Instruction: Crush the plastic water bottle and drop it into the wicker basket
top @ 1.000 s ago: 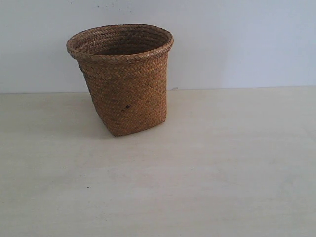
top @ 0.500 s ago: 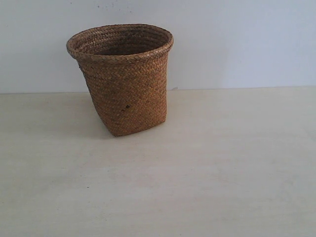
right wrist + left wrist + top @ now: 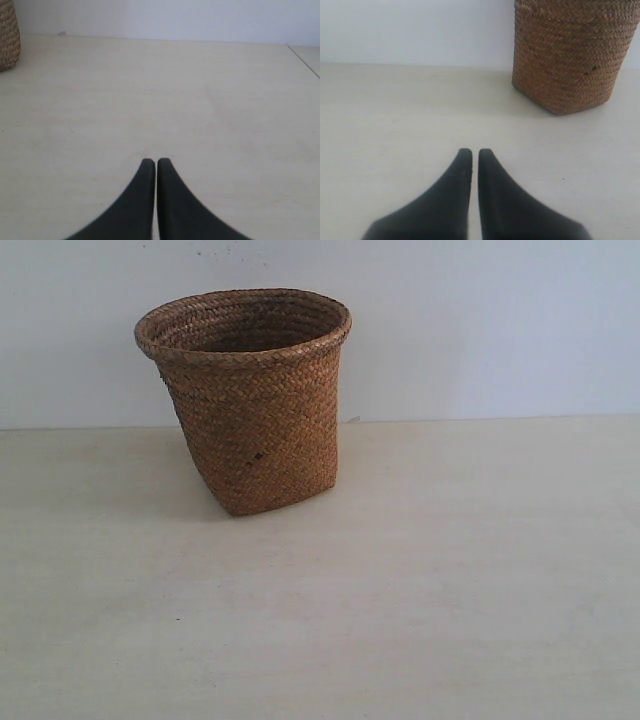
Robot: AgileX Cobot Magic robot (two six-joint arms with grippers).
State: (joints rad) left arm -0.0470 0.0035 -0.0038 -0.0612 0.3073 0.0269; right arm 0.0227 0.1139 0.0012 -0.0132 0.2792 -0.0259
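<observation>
The brown woven wicker basket (image 3: 250,400) stands upright on the pale table toward the back left, a small dark spot on its side. The left wrist view shows the wicker basket (image 3: 570,55) some way beyond my left gripper (image 3: 475,152), which is shut with nothing between its black fingers. My right gripper (image 3: 156,162) is also shut and empty over bare table, with only an edge of the wicker basket (image 3: 7,35) at the frame's border. No plastic water bottle shows in any view. Neither arm appears in the exterior view.
The pale wooden table (image 3: 400,590) runs back to a white wall (image 3: 480,320). A table edge or seam (image 3: 302,60) shows in the right wrist view.
</observation>
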